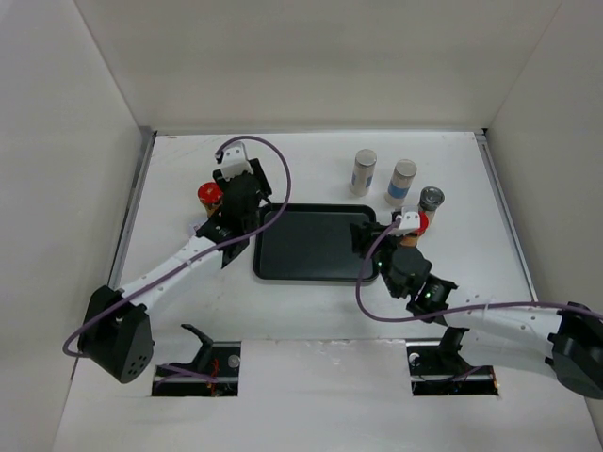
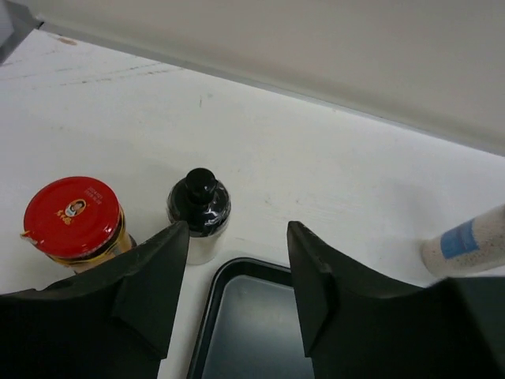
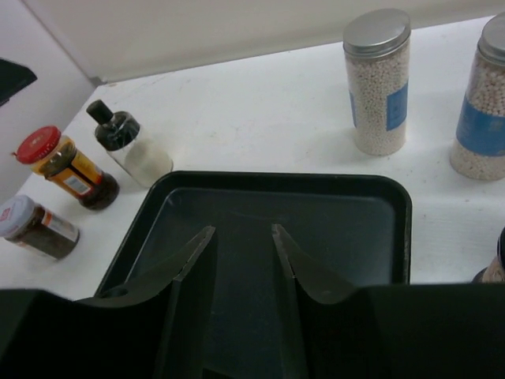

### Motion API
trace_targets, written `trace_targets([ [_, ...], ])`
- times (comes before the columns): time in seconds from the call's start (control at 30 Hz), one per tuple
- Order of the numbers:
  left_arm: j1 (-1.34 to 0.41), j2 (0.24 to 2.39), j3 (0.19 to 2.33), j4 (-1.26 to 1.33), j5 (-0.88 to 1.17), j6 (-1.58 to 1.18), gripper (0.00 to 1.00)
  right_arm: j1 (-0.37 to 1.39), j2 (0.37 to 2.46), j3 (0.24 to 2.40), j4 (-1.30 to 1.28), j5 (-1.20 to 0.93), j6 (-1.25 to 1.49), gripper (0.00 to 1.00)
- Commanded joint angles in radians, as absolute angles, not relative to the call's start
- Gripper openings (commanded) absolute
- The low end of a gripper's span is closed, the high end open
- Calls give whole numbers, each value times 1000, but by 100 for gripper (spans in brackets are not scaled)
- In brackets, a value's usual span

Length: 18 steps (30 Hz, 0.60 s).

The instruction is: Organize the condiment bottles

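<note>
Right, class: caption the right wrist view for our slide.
Empty black tray below the part-open claw, two blue-labelled jars behind, three small bottles at its left.

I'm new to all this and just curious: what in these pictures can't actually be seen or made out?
- Top view: the left arm's tool covers the black-capped bottle; the red-lidded jar beside it shows mostly its lid.
- Top view: the right tool hides most of a second red-lidded jar.
- Left wrist view: the white cylinder is cut off by the right edge.
- Every view: label print is too small to read.
- Right wrist view: the black tray is partly hidden by the fingers.
</note>
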<state>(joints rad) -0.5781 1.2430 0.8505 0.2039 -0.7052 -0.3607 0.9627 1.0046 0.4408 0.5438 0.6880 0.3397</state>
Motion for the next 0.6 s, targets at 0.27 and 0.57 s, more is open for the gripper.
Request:
trace_targets([
  [0.27, -475, 1457, 1058, 164, -638, -302, 80, 920, 1023, 443, 568, 603, 402, 83],
  [0.57, -446, 1575, 1081, 144, -650, -319, 82, 900, 1029, 443, 565, 581, 411, 88],
])
